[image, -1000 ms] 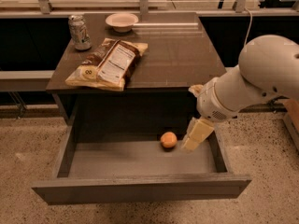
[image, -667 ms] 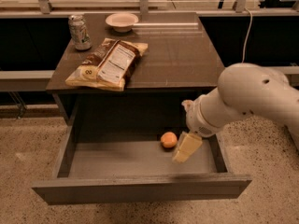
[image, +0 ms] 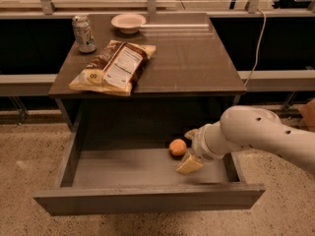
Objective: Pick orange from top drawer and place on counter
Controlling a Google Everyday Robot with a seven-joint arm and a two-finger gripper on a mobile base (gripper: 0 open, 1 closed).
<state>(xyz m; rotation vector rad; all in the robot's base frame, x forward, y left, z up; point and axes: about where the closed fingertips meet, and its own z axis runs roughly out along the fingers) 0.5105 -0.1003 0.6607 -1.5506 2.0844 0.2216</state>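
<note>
Camera view, looking down at the front of the furniture. Hand low inside the open top drawer, toward its right side, at the end of a white arm reaching in from the right. Fingers spread, one nearer the front panel and one toward the back wall, nothing pinched. Orange on the drawer floor just left of the hand, close to the spread fingers; contact not discernible. Drawer pulled fully out, otherwise bare. Above it, dark brown surface carrying a chip bag lying flat at front left, a soda can upright at rear left, and a pale bowl at the rear edge, right of the can. Speckled floor below.
</note>
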